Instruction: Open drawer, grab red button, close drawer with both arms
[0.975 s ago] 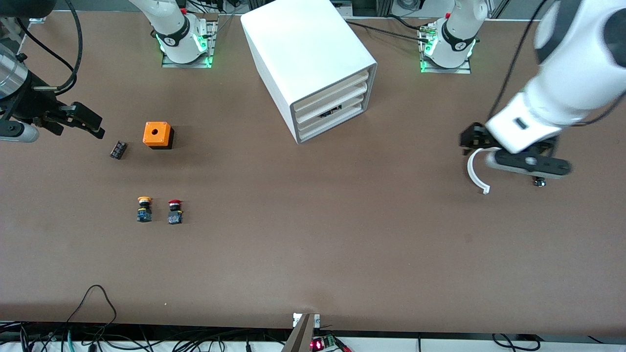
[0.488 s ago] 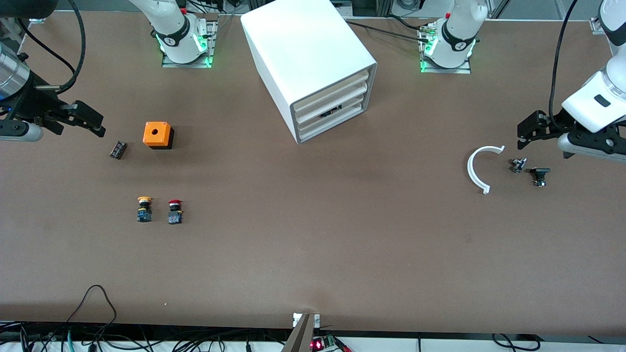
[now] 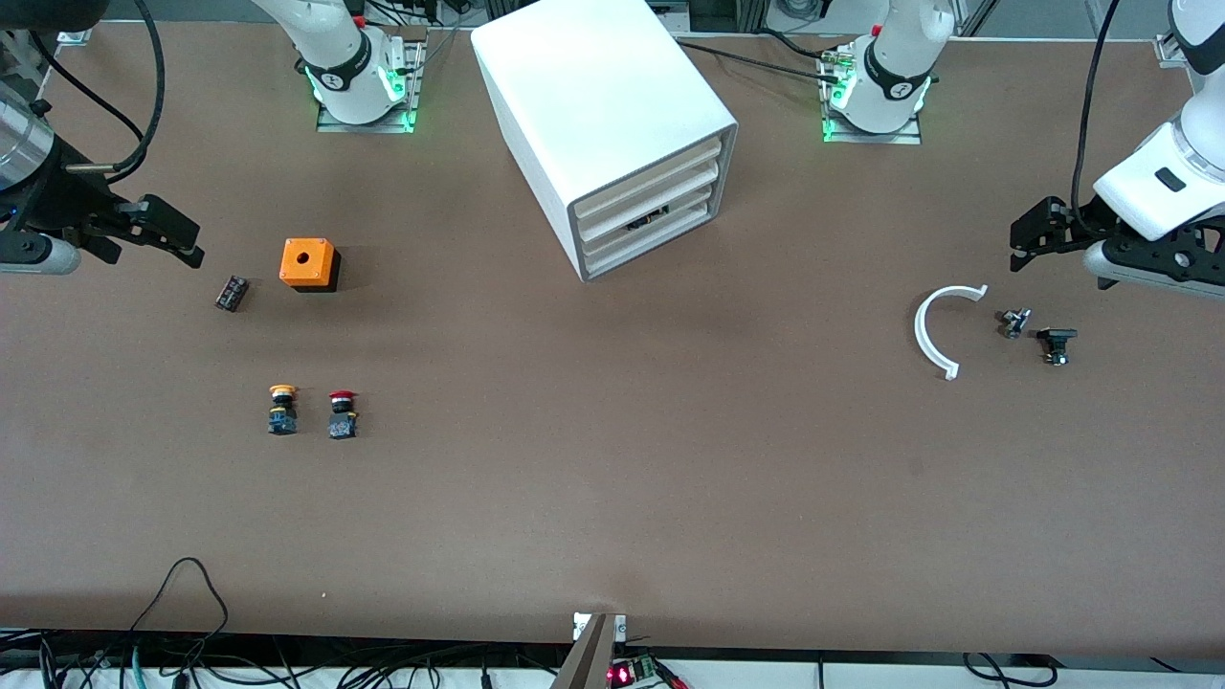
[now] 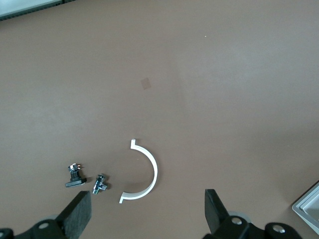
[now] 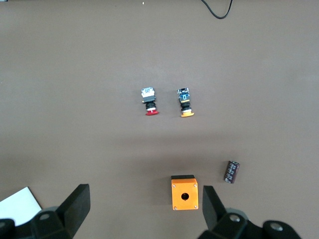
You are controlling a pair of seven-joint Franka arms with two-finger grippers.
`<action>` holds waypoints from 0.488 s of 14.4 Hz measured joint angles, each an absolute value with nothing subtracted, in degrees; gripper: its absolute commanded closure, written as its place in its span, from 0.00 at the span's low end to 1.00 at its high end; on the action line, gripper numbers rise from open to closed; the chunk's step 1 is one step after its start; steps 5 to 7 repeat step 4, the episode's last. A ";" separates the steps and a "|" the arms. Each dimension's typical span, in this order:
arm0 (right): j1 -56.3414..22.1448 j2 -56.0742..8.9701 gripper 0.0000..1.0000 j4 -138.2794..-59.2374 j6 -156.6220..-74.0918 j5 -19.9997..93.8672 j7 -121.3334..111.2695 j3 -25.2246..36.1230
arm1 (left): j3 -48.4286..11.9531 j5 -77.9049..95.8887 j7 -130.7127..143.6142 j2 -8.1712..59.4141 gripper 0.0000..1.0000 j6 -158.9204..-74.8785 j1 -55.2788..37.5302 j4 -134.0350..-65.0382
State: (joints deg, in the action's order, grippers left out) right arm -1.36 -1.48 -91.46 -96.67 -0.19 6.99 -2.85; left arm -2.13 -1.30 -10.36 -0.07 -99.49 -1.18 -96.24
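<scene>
The white cabinet [image 3: 603,105] stands between the arm bases. Its four drawers [image 3: 649,206] are pushed in, and one shows a dark slit. The red-capped button [image 3: 342,413] stands on the table beside a yellow-capped one [image 3: 282,409]; it also shows in the right wrist view [image 5: 149,102]. My right gripper [image 3: 172,234] is open and empty over the table's right-arm end, near the orange cube [image 3: 308,264]; its own view shows it [image 5: 143,204] open. My left gripper [image 3: 1038,234] is open and empty over the left-arm end; its own view shows it [image 4: 148,211] open.
A small black cylinder [image 3: 231,292] lies beside the orange cube. A white curved strip [image 3: 933,330] and two small metal parts [image 3: 1013,322] [image 3: 1056,344] lie under the left gripper's side. The strip [image 4: 144,172] also shows in the left wrist view.
The left arm has swung away from over the white strip toward the left-arm end of the table, uncovering the small metal parts. The right gripper has barely moved.
</scene>
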 measured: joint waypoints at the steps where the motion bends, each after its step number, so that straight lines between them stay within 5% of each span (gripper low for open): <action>1: -1.36 -1.48 0.00 -91.45 -96.67 -0.19 6.95 -2.85 | -2.14 -1.30 -10.34 -0.09 0.00 -99.46 -1.37 -96.20; 7: -1.36 -1.48 0.00 -91.45 -96.66 -0.19 6.93 -2.85 | -1.98 -1.30 -9.96 -0.09 0.00 -99.27 -1.43 -96.20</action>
